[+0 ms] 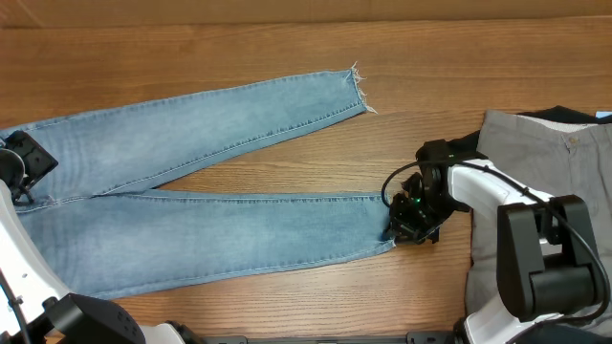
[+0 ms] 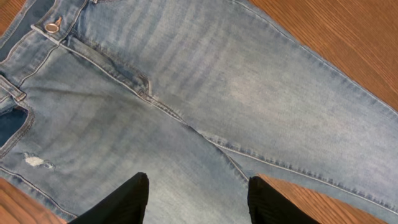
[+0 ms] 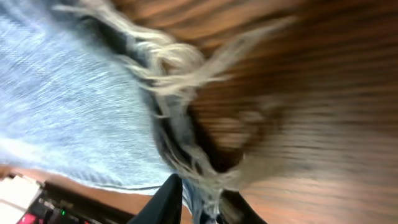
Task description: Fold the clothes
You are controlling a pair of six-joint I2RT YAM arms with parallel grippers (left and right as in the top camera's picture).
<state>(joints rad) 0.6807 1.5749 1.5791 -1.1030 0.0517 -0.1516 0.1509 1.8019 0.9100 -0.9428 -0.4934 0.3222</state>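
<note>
You have a wooden table [image 1: 287, 38] filling the overhead frame, its grain running left to right, reddish-brown with darker streaks. At the right edge of that frame lies a grey garment [image 1: 535, 153], spread flat, reaching from the upper right down toward the lower right. Near its top you can make out a small button [image 1: 571, 141] close to a stitched seam. A dark cloth [image 1: 564, 115] peeks out just above the grey one, touching its upper edge, and a small blue patch [image 1: 603, 117] sits at the far right border. In the left wrist view the same wood shows in your upper right corner.
</note>
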